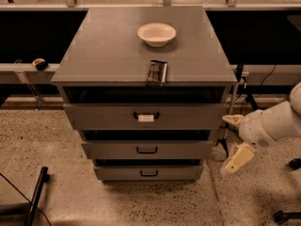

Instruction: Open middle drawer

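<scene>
The middle drawer is a wide grey front, shut, with a small black loop handle. Above it is the drawer with a white label at its handle; below it is the lowest drawer. My gripper hangs to the right of the cabinet, level with the middle drawer and just off its right edge. Its two cream fingers are spread apart and hold nothing. It touches no drawer.
On the cabinet top stand a white bowl and a dark packet at the front edge. A black pole lies on the speckled floor at lower left. Cables and stand legs are right of the cabinet.
</scene>
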Available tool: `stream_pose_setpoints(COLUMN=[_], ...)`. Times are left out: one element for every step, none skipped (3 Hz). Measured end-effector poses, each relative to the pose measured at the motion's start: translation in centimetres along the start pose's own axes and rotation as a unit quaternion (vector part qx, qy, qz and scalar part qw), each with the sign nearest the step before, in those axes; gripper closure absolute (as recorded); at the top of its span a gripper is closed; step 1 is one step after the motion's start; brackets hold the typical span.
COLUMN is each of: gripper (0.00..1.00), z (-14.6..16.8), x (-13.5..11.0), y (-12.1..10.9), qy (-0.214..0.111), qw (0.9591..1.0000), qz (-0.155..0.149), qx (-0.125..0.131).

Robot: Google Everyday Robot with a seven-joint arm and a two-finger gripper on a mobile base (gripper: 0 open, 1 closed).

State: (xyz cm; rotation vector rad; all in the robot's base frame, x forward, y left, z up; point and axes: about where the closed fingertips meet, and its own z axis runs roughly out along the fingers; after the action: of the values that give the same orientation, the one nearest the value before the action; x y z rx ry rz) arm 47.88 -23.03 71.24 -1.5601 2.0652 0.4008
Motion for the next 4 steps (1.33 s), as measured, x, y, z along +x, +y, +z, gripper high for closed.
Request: stream_pose_setpoints(gripper=[0.0,0.0,0.0,0.0], z=[-0.2,2.6,6.7,7.1], x=[-0.9,-0.8,-1.3,-3.0], y=[0.1,1.8,3.3,1.8], qy=[-0.014,-0.047,-0.09,-0.101], qw=[0.9998,0.9979,0.9903,0.9817], qz=[-0.006,-0.028,-0.075,-0.111], qx=[0.016,0.035,0.073,0.117])
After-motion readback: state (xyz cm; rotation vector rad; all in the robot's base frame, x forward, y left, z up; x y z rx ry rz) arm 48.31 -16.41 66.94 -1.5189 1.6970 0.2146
